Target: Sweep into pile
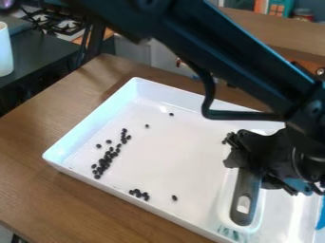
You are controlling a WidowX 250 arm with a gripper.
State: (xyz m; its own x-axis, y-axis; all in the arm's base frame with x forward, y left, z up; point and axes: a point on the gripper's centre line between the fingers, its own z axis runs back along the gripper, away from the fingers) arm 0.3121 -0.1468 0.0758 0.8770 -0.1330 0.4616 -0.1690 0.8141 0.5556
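Pinching the brush (240,193) by its dark handle, the gripper (240,159) hangs over the tray's (95,124) right side; the handle runs from the jaws toward the tray's near wall. Black beans (103,164) (a straggly lot) trail along the tray's left part, with a few by its near wall.

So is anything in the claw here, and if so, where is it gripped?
Yes, it seems so: the white brush, with the claw on its dark grip, at the end farther from the visible bristles.
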